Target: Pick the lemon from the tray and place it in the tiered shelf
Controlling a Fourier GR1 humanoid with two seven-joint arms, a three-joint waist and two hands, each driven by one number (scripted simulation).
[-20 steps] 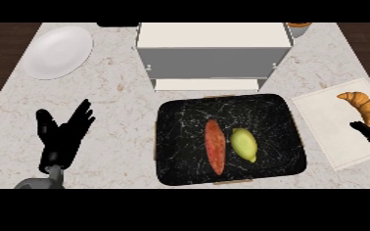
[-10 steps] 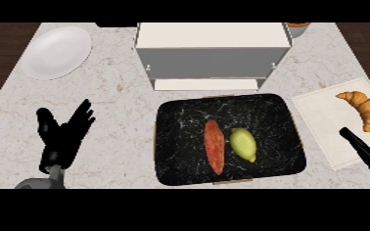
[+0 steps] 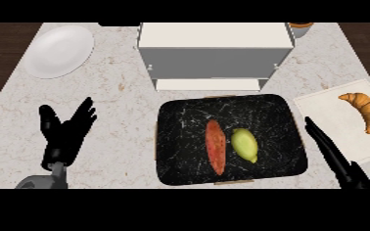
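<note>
A yellow-green lemon [image 3: 245, 144] lies on the black marbled tray [image 3: 274, 112], just right of a long red-orange vegetable [image 3: 215, 146]. The white tiered shelf [image 3: 215, 53] stands behind the tray at the counter's far middle. My right hand [image 3: 331, 151] reaches in from the lower right with straight fingers, its tips beside the tray's right edge, apart from the lemon. My left hand [image 3: 66, 133] rests open at the lower left, fingers up.
A white plate [image 3: 59, 51] sits at the far left. A white board [image 3: 339, 112] at the right holds a croissant [image 3: 356, 103]. An orange cup [image 3: 301, 27] peeks out behind the shelf's right corner.
My right hand has come further into view from the lower right, extending up along the tray's right edge. The left hand has stayed put.
</note>
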